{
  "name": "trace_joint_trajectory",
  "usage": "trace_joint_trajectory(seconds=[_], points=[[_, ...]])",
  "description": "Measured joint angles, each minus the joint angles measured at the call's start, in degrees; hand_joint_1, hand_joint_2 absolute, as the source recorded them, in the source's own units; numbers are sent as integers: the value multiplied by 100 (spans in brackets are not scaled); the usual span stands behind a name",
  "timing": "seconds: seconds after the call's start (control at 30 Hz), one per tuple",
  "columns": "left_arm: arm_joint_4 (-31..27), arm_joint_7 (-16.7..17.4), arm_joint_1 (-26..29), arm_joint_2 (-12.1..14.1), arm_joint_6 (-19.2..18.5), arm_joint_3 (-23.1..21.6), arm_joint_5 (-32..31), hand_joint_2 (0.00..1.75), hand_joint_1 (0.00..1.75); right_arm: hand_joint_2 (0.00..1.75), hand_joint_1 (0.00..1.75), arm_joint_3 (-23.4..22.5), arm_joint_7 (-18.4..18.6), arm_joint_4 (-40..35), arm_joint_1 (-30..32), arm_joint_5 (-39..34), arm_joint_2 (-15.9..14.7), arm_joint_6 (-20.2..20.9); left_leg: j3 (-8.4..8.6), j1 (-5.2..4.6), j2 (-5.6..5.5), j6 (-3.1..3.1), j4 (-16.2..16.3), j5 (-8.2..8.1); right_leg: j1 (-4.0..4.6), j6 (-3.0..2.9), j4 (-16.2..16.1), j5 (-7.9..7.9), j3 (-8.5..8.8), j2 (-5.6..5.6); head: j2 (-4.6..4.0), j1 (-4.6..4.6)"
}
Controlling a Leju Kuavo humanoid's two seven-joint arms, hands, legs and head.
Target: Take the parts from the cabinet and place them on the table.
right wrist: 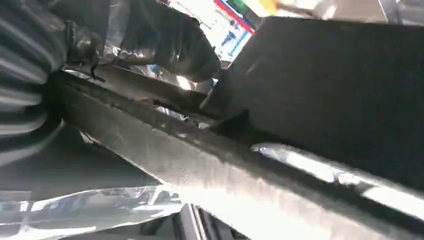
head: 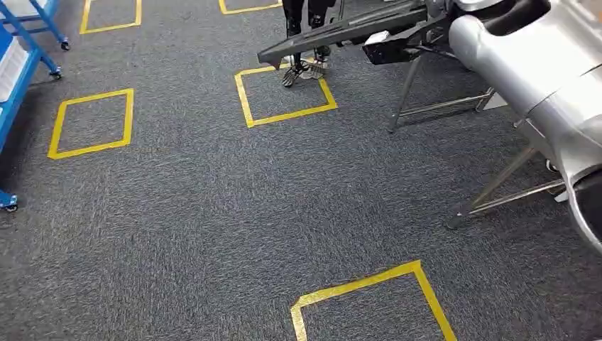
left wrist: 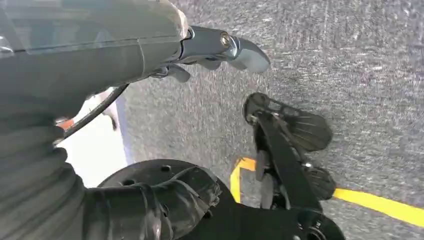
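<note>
Carrying a long dark part (head: 341, 32) at one o'clock, right hand (right wrist: 165, 42) gripping; left hand (left wrist: 220, 47) fingers uncurled, empty. Next: table placement.

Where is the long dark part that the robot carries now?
In the head view the long dark flat part is at upper centre-right, above the grey carpet, near a yellow tape square.

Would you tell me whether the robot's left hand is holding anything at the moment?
No, it holds nothing. In the left wrist view the left hand hangs above the grey carpet, nothing in it.
</note>
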Motion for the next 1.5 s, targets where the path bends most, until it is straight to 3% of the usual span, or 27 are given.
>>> trace_joint_trajectory(seconds=[0.07,0.1,0.13,0.23,0.27,0.33,0.37,0.43,0.47,0.5,0.57,0.6,0.63,0.77,0.83,0.9,0.97,1.0,1.07,1.1,1.13,1.27,1.3,1.33,1.37,1.43,1.5], points=[[0,31,-1,2,2,0,-2,175,0,175,175,18,-22,-35,13,-13,-11,-18,392,32,-191,14,-984,590,-20,19,62,-34,-8,163,0,-2],[0,39,31,2,2,2,-4,175,0,175,175,26,-22,-44,16,-13,-17,-33,456,71,-580,22,-1146,551,-42,38,78,-46,-46,225,-2,2],[0,42,27,2,2,0,-4,175,0,175,175,35,-22,-46,21,-15,-15,-44,511,88,-661,18,-1277,579,-27,72,125,-25,-96,317,0,4],[0,42,-13,2,4,0,-11,175,0,175,175,37,-35,-66,72,-24,-120,-42,554,32,-458,43,-1339,525,-92,211,58,68,-173,538,0,4],[0,44,-6,-7,4,2,-17,175,0,175,175,37,-35,-79,87,-28,-142,-46,585,103,-347,103,-1444,569,-70,234,60,65,-199,591,0,4],[0,92,-6,2,26,2,-28,175,0,175,175,37,-20,-107,73,-101,-173,-68,634,66,-186,177,-1504,610,-18,260,471,-238,-384,-74,0,37],[0,138,5,4,28,2,-26,175,0,175,175,37,15,-138,77,-177,-179,-107,630,47,-113,180,-1507,608,-24,284,877,-424,-560,-236,-2,39],[0,190,13,7,46,2,-9,175,0,175,175,28,118,-182,142,-392,-203,-219,636,19,64,203,-1505,591,-54,311,1601,-685,-899,-331,0,37],[0,212,10,7,55,2,-9,175,0,175,175,5,170,-205,198,-456,-223,-282,640,14,146,210,-1504,585,-59,318,1664,-646,-925,-344,-2,39],[0,234,8,7,59,2,-2,175,0,175,175,-35,249,-238,256,-544,-262,-375,648,14,222,209,-1504,575,-60,319,1446,-483,-801,-359,-2,39],[0,234,6,7,61,4,-2,175,0,175,175,-151,380,-291,342,-630,-302,-576,685,8,356,195,-1502,537,-47,293,488,-22,-272,-476,0,37],[0,228,9,7,61,4,-9,175,0,175,175,-218,417,-319,368,-632,-317,-677,711,1,405,178,-1500,514,-18,273,61,54,-67,-699,0,37],[0,212,13,4,59,4,-22,175,0,175,175,-288,446,-337,395,-632,-323,-778,706,-32,463,156,-1505,500,99,246,20,-28,32,-957,-2,39],[0,127,-32,-7,59,4,-57,175,0,175,175,-479,511,-426,505,-610,-424,-995,769,-50,713,60,-1485,437,109,133,-57,5,9,-662,0,35],[0,94,-19,-4,46,4,-61,175,0,175,175,-542,531,-492,527,-594,-424,-1040,611,-7,200,45,-1130,167,55,49,-110,28,57,-552,0,35],[0,72,-1,-4,37,4,-66,175,0,175,175,-573,573,-512,598,-570,-422,-1128,178,-4,39,27,-226,-226,45,10,-109,27,60,-409,0,33],[0,70,20,-7,35,4,-98,175,0,175,175,-619,597,-544,672,-500,-426,-1170,-159,-4,21,7,365,-321,46,8,-87,25,59,-218,-2,35],[0,70,23,-7,35,4,-98,175,0,175,175,-634,594,-558,701,-481,-433,-1169,-152,0,19,5,270,-164,40,8,-70,21,62,-122,0,33],[0,70,15,-5,35,4,-103,175,0,175,175,-686,594,-612,738,-468,-444,-1167,152,20,-42,8,-543,402,13,34,0,-11,57,62,-2,35],[0,70,17,-4,35,4,-103,175,0,175,175,-715,594,-623,738,-461,-446,-1167,327,46,-198,0,-991,652,-5,66,51,-44,39,132,-2,35],[0,72,29,-7,35,4,-105,175,0,175,175,-752,594,-632,728,-444,-448,-1169,376,74,-558,-1,-1097,555,-2,102,101,-66,-18,209,-2,37],[0,79,-7,-7,42,4,-131,175,0,175,175,-804,594,-665,795,-378,-575,-1172,467,26,-384,114,-1275,557,-58,262,64,42,-124,494,-2,33],[0,79,-7,-11,42,7,-155,175,0,175,175,-835,581,-687,817,-356,-610,-1161,485,73,-289,181,-1352,603,-78,274,79,-4,-148,403,0,28],[-2,79,-8,-4,50,7,-162,175,0,175,175,-874,577,-708,816,-312,-651,-1150,503,60,-236,213,-1394,624,-10,301,229,-119,-201,6,0,55],[-2,74,0,-4,50,9,-164,175,0,175,175,-913,572,-721,807,-280,-669,-1143,513,49,-166,242,-1408,635,-18,341,568,-314,-356,-219,0,52],[-2,70,14,-4,48,11,-166,175,0,175,175,-962,564,-741,837,-273,-686,-1132,512,32,-31,250,-1404,627,-34,377,1440,-663,-768,-341,0,55],[-2,68,12,-4,50,20,-168,175,0,175,175,-977,562,-746,875,-273,-715,-1128,517,25,97,255,-1402,611,-46,383,1691,-650,-916,-348,0,55]])
